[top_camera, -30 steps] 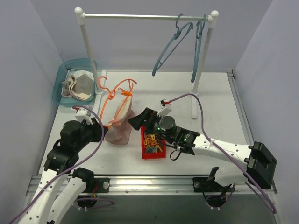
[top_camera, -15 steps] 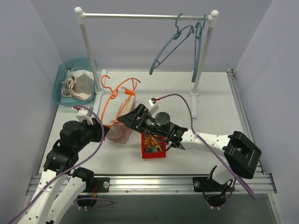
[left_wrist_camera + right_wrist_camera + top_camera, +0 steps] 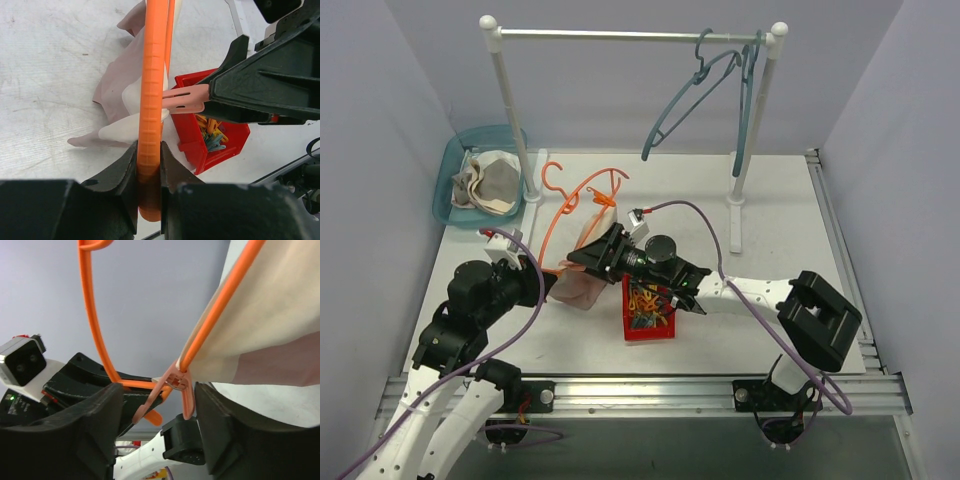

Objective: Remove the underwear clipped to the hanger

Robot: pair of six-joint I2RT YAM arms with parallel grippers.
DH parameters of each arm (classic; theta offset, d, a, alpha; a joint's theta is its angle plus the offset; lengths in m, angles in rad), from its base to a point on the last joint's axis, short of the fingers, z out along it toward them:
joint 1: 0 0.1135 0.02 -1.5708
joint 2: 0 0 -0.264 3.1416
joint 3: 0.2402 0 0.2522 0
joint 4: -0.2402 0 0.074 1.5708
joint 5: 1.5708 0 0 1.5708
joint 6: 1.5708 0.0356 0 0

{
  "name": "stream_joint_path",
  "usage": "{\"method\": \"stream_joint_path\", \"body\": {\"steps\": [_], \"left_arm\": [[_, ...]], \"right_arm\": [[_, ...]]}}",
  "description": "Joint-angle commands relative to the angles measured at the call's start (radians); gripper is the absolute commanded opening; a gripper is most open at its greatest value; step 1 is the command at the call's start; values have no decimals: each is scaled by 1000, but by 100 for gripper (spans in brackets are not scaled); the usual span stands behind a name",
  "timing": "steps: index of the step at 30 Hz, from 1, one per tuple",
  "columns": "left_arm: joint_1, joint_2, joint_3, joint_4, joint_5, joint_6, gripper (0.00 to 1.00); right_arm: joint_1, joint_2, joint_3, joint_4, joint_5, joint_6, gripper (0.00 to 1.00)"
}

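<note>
**Orange hanger held, clip straddled**

The red bin (image 3: 650, 330) holds coloured clips (image 3: 644, 300), and the teal basin (image 3: 448, 180) holds cream cloths (image 3: 492, 185). The left gripper (image 3: 149, 155) is clamped on the hanger (image 3: 154, 60). The underwear (image 3: 117, 80) hangs above the tabletop (image 3: 770, 230) beside the bin. Only the right wrist view shows the right gripper (image 3: 156, 387) spread, straddling a pinkish clip (image 3: 172, 381).

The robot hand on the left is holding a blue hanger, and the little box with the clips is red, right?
Not quite. The hanger in the left gripper is orange, not blue; the left wrist view shows it clamped there. The box with the clips is red.
</note>
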Motion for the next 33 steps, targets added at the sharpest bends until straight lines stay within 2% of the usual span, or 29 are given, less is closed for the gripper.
{"method": "stream_joint_path", "body": {"steps": [1, 2, 3, 6, 16, 25, 30, 32, 33], "left_arm": [[-7, -6, 16, 104, 13, 12, 2], [-7, -4, 17, 102, 15, 12, 3], [-7, -6, 17, 104, 15, 11, 3], [-7, -7, 16, 105, 12, 12, 2], [-7, -4, 17, 105, 2, 14, 3], [-7, 39, 29, 55, -74, 0, 3], [-7, 76, 39, 56, -67, -5, 3], [-8, 65, 36, 56, -86, -5, 3], [-8, 53, 36, 56, -94, -5, 3]], "right_arm": [[-7, 5, 18, 144, -55, 38, 55], [-6, 8, 15, 150, -58, 47, 49], [-9, 13, 12, 158, -66, 50, 39], [-9, 17, 6, 166, -75, 52, 22], [-21, -30, -26, 74, -71, 18, 1], [-47, -170, -46, -89, 40, -74, 0], [-76, -211, -71, -86, 37, -83, 0], [-81, -245, -68, -155, 50, -109, 0], [-81, -266, -56, -219, 69, -178, 0]]}}
